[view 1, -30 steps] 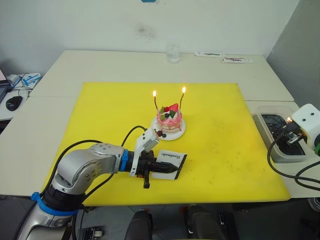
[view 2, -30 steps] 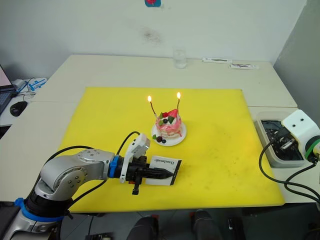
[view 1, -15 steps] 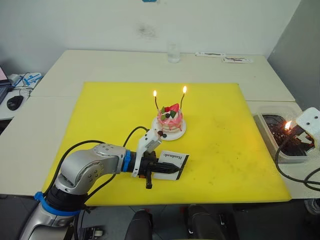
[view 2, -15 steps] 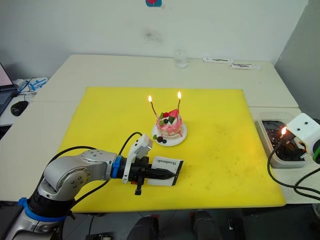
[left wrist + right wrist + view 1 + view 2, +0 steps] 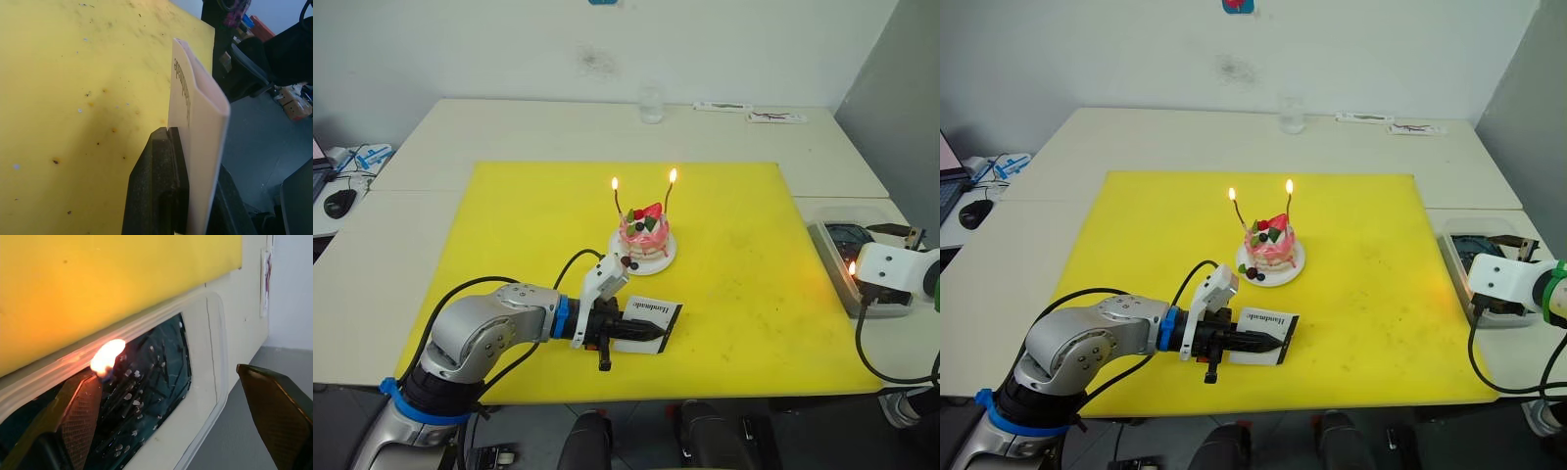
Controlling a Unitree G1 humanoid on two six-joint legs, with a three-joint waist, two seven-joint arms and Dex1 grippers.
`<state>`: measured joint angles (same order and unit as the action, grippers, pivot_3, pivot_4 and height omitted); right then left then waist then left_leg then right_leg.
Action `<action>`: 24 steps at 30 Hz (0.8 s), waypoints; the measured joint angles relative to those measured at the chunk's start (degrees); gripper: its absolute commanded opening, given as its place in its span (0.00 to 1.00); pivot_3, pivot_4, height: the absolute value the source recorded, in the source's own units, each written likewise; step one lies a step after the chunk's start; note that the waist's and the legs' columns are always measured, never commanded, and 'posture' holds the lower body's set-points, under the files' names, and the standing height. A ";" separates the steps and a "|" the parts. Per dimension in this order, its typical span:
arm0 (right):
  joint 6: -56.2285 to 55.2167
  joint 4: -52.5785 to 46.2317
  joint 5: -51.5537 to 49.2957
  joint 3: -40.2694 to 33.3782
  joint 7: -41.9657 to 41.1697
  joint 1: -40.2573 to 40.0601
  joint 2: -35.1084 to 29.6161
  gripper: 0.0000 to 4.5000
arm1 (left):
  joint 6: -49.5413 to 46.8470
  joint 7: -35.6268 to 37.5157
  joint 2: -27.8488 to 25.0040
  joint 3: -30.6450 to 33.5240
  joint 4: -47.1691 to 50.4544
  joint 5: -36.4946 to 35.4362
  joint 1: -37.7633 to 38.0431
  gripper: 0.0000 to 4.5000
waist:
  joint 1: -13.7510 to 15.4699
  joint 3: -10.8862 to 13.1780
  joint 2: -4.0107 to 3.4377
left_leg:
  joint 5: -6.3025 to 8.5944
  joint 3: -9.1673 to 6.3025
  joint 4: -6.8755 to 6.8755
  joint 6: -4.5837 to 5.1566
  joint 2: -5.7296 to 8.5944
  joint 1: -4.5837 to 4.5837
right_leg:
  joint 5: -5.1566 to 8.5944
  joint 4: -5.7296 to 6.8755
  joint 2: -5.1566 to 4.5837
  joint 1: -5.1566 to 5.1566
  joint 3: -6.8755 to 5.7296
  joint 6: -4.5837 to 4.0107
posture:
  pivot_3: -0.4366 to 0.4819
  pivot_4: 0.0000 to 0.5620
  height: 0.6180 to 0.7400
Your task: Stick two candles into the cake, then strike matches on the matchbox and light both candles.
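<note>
Matchbox (image 5: 651, 323) between left end effector (image 5: 651, 331) fingers

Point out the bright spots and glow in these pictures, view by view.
Left eye view: two small flames top the candles in the cake. Right wrist view: a flame beside the right gripper casts an orange glow on the yellow mat over the tray.

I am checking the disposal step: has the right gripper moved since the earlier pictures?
Yes. The right gripper has come down toward the near edge of the tray.
</note>
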<state>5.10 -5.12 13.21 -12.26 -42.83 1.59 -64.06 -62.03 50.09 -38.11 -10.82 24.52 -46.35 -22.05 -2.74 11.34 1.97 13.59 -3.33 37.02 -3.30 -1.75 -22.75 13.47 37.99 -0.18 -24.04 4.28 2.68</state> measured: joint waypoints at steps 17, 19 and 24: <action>7.88 -5.49 -0.83 -3.90 0.00 -0.27 0.83 1.00 | -4.14 0.05 -2.55 1.46 2.00 -3.18 -0.71 0.00 | -0.13 -0.03 -0.05 | -0.01 0.00 0.03 0.01 0.01 0.04 | 0.05 0.03 0.00 0.02 0.01 -0.09 | 0.48 0.27 1.00; 8.69 -6.02 -1.54 -4.63 0.22 1.02 1.22 1.00 | -4.57 -0.89 -2.27 2.81 1.75 -3.59 -0.37 0.00 | -0.24 -0.02 -0.07 | -0.01 0.03 0.02 0.01 0.02 0.02 | 0.03 0.03 0.00 -0.01 0.04 -0.06 | 0.48 0.27 1.00; 10.81 -12.57 -10.74 -10.11 -4.41 3.41 2.38 1.00 | -9.21 -4.83 -1.47 8.39 1.26 -7.92 2.46 0.00 | -0.32 -0.03 -0.07 | -0.01 -0.09 -0.02 0.01 0.00 0.02 | -0.08 0.02 0.01 0.03 -0.07 0.15 | 0.48 0.27 1.00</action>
<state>15.90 -17.69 2.47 -22.36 -47.24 5.00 -61.68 -71.24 45.27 -39.57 -2.43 25.78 -54.27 -19.59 -3.06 11.31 1.90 13.58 -3.42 37.00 -3.29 -1.75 -22.73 13.39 38.01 -0.17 -24.01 4.21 2.83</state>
